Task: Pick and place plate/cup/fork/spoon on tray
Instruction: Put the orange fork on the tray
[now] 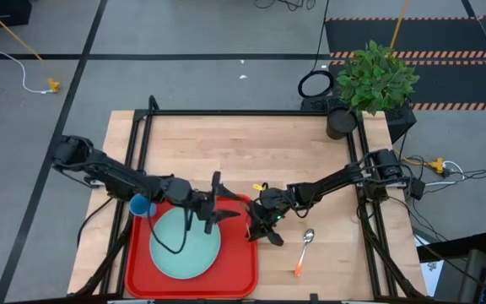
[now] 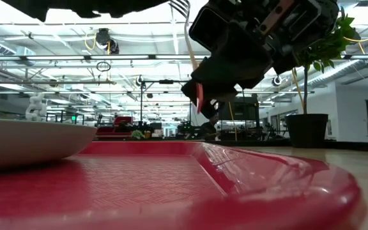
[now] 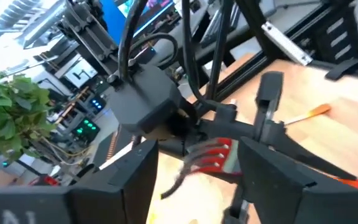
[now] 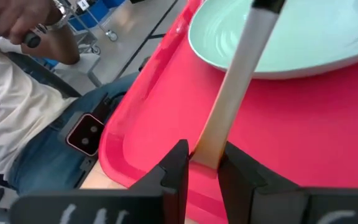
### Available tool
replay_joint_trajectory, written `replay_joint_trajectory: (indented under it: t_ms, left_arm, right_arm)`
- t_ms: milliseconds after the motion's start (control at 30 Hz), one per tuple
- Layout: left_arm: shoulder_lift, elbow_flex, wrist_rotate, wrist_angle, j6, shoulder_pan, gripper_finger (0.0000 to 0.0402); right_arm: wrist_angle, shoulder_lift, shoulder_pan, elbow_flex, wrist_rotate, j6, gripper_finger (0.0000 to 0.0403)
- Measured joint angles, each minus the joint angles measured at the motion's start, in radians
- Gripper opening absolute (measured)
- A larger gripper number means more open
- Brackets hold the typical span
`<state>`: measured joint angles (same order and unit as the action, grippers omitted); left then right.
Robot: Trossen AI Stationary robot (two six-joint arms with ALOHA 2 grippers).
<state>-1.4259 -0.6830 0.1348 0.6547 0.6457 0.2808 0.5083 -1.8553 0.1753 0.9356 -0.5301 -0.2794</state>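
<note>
The red tray [image 1: 245, 280] lies at the table's near left, bearing the mint plate [image 1: 184, 247] and, in its far left corner, the blue cup [image 1: 140, 205]. On the bare table to the tray's right rests the spoon [image 1: 305, 247], flat, its orange handle pointing to the near edge. My right gripper [image 4: 204, 165] hovers at the tray's right rim, shut on the fork [image 2: 190, 45], whose tines [image 2: 181, 7] point up. Just left of the fork, over the tray, my left gripper [image 3: 204, 180] stands open with nothing between its fingers. My right gripper pinches the fork's orange handle [image 4: 209, 149] between its two fingers, which lie across it. The fingers come from the table's right, slanting slightly down. The fork is lifted clear of the tray [image 4: 328, 124] and stands steeply, tines uppermost.
A potted plant [image 1: 374, 80] stands at the table's far right corner. Black frame rails [image 1: 243, 112] run along the table's edges. Bare wood lies beyond the tray on the far side. A person [image 4: 17, 93] shows beyond the table's near edge.
</note>
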Motion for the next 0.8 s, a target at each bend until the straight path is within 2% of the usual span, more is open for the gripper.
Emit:
replay_joint_trajectory:
  t_ms: [200, 333, 800]
  left_arm:
    - [-0.029, -0.032, -0.001, -0.005, 0.041, 0.000, 0.0184]
    - [-0.030, -0.032, -0.004, -0.047, 0.063, 0.000, 0.0159]
    - [-0.030, -0.032, -0.057, -0.070, 0.079, -0.005, 0.0062]
  right_arm:
    - [-0.035, 0.000, 0.002, 0.000, -0.006, 0.010, 0.0055]
    - [-0.028, 0.000, 0.004, 0.000, -0.050, 0.018, 0.0055]
    - [-0.034, 0.000, 0.004, -0.001, -0.055, 0.034, 0.0055]
